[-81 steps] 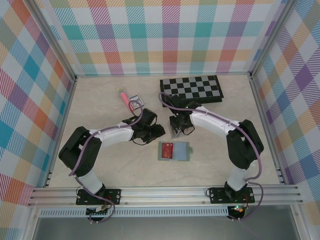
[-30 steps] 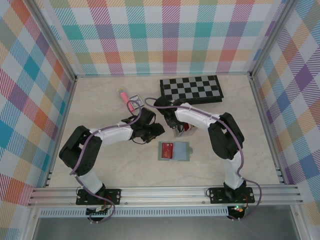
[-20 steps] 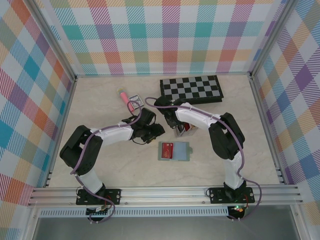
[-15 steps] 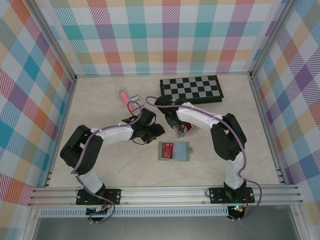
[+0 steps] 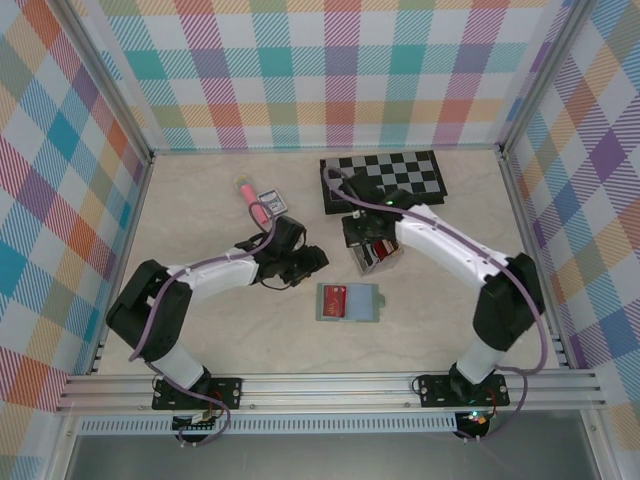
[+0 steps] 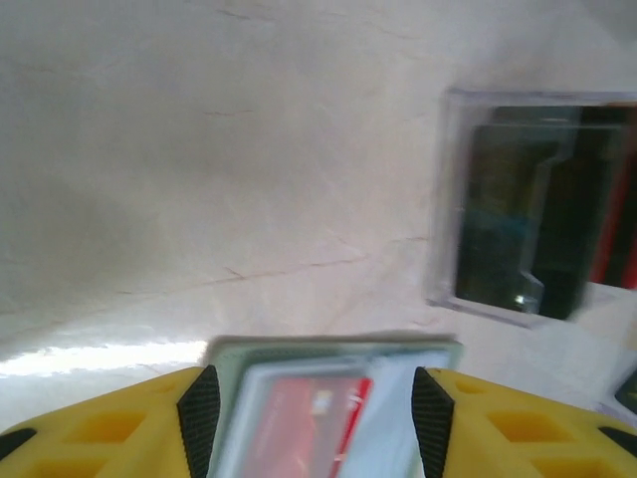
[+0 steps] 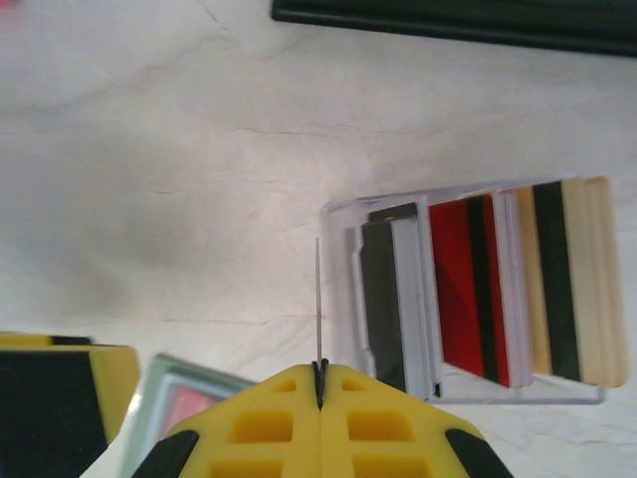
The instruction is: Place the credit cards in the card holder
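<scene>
Top external view: toward the far left part of the table (image 5: 200, 250) a pink marker (image 5: 250, 200) lies with a small dark packet with a white face (image 5: 270, 200) just beside it. The left claw (image 5: 312, 262) sits near the table's middle, low over the surface. In the left wrist view its yellow fingers (image 6: 199, 408) are spread with nothing between them. The card holder (image 5: 350, 302) shows through the gap, on the table beyond.

The sage-green holder lies open and flat, nearer the front edge than both claws and apart from them. A red card (image 5: 334, 299) is in its left half.

Right of the left claw, the right claw (image 7: 320, 370) is pressed together, pinching a thin credit card (image 7: 318, 299). That card is seen edge-on, so I cannot tell its colour. Just beside it to the right stands a clear slotted rack (image 7: 340, 289) with more credit cards on edge: black, red and dark ones.

A black-and-white chessboard (image 5: 385, 178) lies against the far edge, behind the rack.
</scene>
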Robot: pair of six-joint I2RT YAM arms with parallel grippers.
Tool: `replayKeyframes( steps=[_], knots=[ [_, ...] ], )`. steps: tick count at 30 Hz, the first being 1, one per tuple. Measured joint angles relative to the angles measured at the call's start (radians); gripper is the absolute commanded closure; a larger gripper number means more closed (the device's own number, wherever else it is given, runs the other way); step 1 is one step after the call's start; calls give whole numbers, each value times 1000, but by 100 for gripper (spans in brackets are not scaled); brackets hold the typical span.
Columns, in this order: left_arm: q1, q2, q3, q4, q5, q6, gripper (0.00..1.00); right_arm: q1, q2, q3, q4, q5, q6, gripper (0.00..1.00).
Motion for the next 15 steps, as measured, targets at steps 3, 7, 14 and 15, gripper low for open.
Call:
replayKeyframes(
  steps=[3,7,14,15],
  knots=[
    [27,-73,-58,100,69,-4,38,-90,-135,-128,97,-196,55,96],
    [66,-104,-100,264,207,-24,36,-211,-270,-277,234,-446,145,95],
    [70,-91,-108,528,401,-103,37,-270,-317,-430,430,-735,274,95],
    [70,-89,-107,549,417,-110,37,-275,-317,-446,453,-764,291,95]
  ],
)
